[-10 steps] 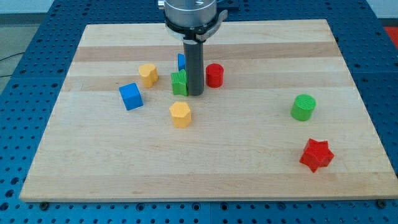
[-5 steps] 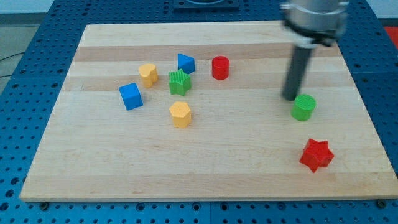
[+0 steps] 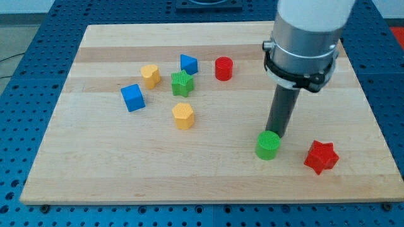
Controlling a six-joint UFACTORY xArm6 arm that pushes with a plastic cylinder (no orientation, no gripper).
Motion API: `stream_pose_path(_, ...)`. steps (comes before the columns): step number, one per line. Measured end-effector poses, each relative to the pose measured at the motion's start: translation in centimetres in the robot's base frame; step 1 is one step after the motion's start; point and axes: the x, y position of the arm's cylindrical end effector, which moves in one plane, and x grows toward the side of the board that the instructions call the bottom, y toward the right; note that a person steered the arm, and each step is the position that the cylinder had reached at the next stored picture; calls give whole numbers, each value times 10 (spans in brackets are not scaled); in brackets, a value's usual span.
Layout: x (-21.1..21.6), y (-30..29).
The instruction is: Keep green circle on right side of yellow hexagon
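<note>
The green circle (image 3: 267, 145) lies on the wooden board (image 3: 208, 164), low and right of the middle. My tip (image 3: 276, 134) stands just above and right of it, touching or nearly touching its upper edge. The yellow hexagon (image 3: 183, 116) lies left of the middle, well to the left of the green circle.
A red star (image 3: 320, 157) lies right of the green circle. At the upper left are a blue cube (image 3: 132, 98), a second yellow block (image 3: 150, 75), a green star-like block (image 3: 182, 83), a blue triangle (image 3: 188, 64) and a red cylinder (image 3: 223, 68).
My tip went from the cluster at the upper left across to the right, then down and left. The green circle has slid down and left from the right side toward the middle.
</note>
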Motion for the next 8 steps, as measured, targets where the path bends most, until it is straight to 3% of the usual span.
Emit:
stream_pose_path(3,58,11)
stream_pose_path(5,59,-73)
stream_pose_path(6,102,-88)
stream_pose_path(8,25,-99)
